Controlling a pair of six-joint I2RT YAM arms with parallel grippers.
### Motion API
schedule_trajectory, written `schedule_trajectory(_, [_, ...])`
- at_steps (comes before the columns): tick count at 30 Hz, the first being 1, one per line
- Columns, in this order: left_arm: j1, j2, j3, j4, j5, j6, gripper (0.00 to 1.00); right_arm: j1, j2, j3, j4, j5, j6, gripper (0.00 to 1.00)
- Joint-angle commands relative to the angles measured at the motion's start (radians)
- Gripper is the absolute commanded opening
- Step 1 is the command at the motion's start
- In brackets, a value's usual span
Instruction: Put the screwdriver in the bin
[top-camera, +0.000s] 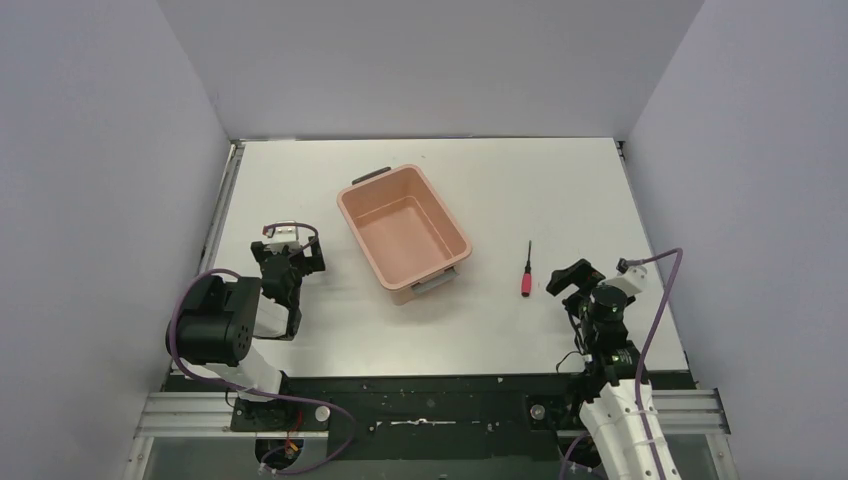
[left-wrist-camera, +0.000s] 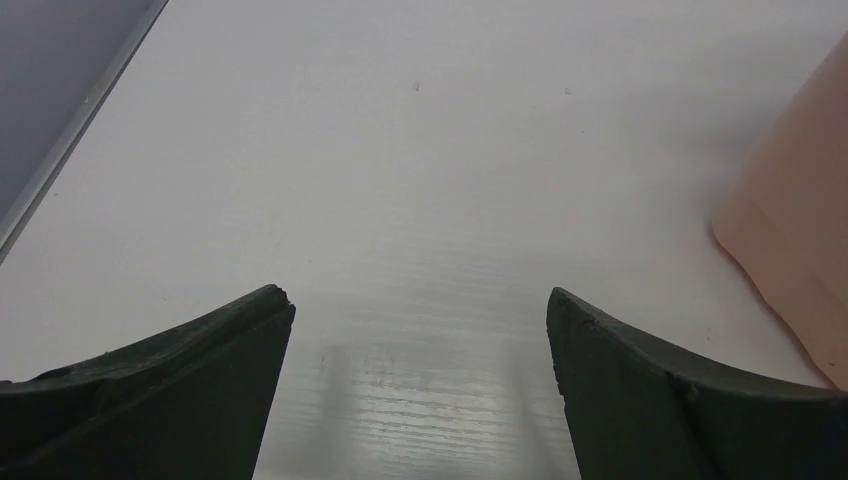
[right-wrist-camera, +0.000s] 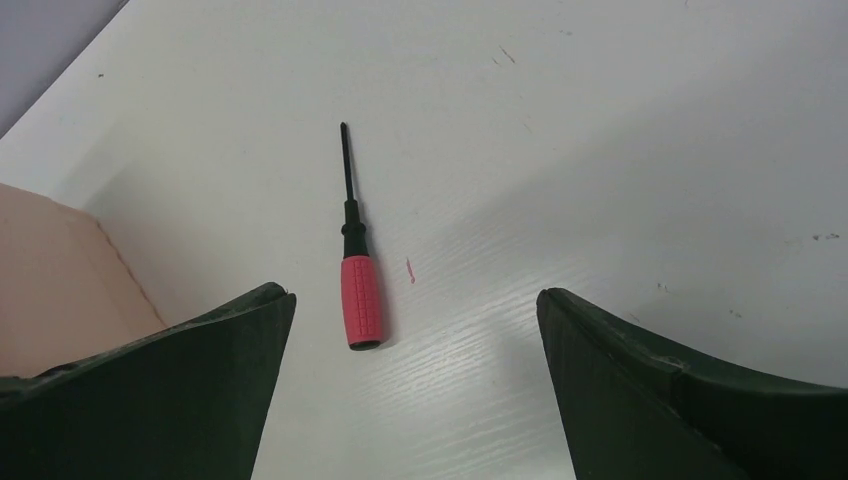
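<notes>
Right gripper, mine, jaws spread wide and empty; screwdriver flat on the table just ahead between my fingers, handle toward me; bin to its left; left gripper also wide.

The screwdriver, red-pink handled with a slim black shaft, is laid flat toward the table's right edge, handle pointing at the near edge. The salmon-pink bin is set upright and skewed at mid-table.

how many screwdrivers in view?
1. The screwdriver lies on the table, right of the bin, just ahead of the open right gripper. None shows inside the bin.
</notes>
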Motion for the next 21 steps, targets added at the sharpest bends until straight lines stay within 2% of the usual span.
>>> schedule_trajectory(1, [0.001,-0.011,0.008,0.025,0.012,0.01,0.97,-0.002,0.03,0.083,-0.008,0.033,-0.029,0.97])
schedule_trajectory(5, [0.001,-0.011,0.008,0.024,0.012,0.009,0.97,-0.002,0.173,0.207,-0.029,0.024,-0.098,0.91])
schedule_trajectory(12, [0.0,-0.01,0.008,0.025,0.012,0.009,0.97,0.014,0.664,0.483,-0.181,0.014,-0.19,0.89])
schedule_trajectory(17, [0.001,-0.011,0.008,0.024,0.012,0.009,0.97,0.122,0.956,0.61,-0.223,0.085,-0.218,0.88])
schedule_trajectory(21, [0.0,-0.011,0.007,0.025,0.012,0.01,0.97,0.194,1.139,0.676,-0.224,0.056,-0.218,0.82])
